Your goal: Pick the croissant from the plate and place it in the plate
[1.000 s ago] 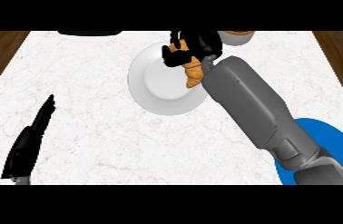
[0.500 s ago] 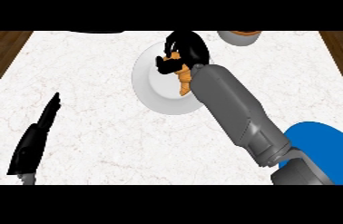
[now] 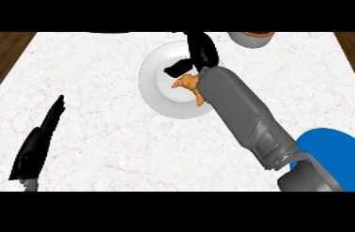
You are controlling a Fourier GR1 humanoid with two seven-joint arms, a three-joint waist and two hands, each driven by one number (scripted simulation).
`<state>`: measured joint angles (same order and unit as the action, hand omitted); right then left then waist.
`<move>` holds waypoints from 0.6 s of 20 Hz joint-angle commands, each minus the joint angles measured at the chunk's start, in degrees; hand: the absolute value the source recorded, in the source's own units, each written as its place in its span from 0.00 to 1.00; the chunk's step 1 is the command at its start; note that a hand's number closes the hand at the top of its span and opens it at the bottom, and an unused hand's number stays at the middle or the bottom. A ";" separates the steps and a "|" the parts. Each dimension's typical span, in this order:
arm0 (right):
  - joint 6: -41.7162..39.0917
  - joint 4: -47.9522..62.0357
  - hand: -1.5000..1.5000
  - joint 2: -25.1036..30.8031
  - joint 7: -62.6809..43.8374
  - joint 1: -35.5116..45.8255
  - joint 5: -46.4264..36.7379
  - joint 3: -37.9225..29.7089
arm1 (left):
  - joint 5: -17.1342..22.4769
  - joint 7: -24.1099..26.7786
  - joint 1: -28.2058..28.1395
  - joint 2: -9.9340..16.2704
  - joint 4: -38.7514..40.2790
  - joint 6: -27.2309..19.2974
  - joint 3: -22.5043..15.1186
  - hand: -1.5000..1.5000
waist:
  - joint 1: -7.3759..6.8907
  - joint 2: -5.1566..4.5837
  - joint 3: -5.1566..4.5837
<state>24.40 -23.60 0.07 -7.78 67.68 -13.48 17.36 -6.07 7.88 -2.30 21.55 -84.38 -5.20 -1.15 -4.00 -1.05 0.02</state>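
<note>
An orange croissant (image 3: 186, 82) lies on a white plate (image 3: 156, 88) at the counter's far middle. My right hand (image 3: 201, 52) reaches over it from the lower right. Its fingers stretch straight toward the plate's far rim and the thumb sticks out to the left just above the croissant. The grey forearm covers the croissant's right part. A blue plate (image 3: 327, 144) shows at the lower right, partly behind that arm. My left hand (image 3: 38, 146) rests open at the lower left, fingers straight.
A grey bowl (image 3: 250, 38) with something brown in it stands at the far right edge. Dark wood (image 3: 14, 45) shows beyond the white counter's left side. Bare marble lies between the two arms.
My right forearm has swung to the left across the white plate. The hand's fingers have straightened over the croissant, which now shows a little further left. The left hand is unchanged.
</note>
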 commanded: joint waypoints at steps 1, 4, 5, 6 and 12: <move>6.04 -1.70 0.00 -0.07 6.11 -1.17 4.20 -4.65 | 0.86 0.00 -1.32 1.06 -0.31 1.13 1.36 0.50 | 0.93 0.25 0.03; 11.18 -1.53 0.00 -0.07 7.82 -1.90 5.91 -8.10 | -0.11 -1.10 0.83 -0.22 0.87 -0.22 1.13 0.50 | 2.11 0.33 0.01; 11.43 -1.30 0.00 0.56 6.94 -1.29 6.35 -9.42 | -1.57 1.34 -3.11 -1.53 -0.75 -1.19 -0.66 0.50 | 2.08 0.56 0.00; 10.79 0.44 0.00 1.35 8.68 -1.63 7.30 -10.96 | 0.56 1.03 1.05 -0.26 3.30 0.03 2.46 0.50 | 2.20 0.20 -0.02; 5.48 -7.12 0.00 3.99 18.89 -9.22 16.20 -19.49 | 1.09 -0.20 -2.06 1.67 -0.16 1.38 3.94 0.50 | 3.09 0.74 0.06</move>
<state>31.66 -27.79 3.54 5.24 62.18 -2.00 2.73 -5.97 8.01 -4.06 21.47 -84.26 -5.18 0.87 -1.39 -0.45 0.05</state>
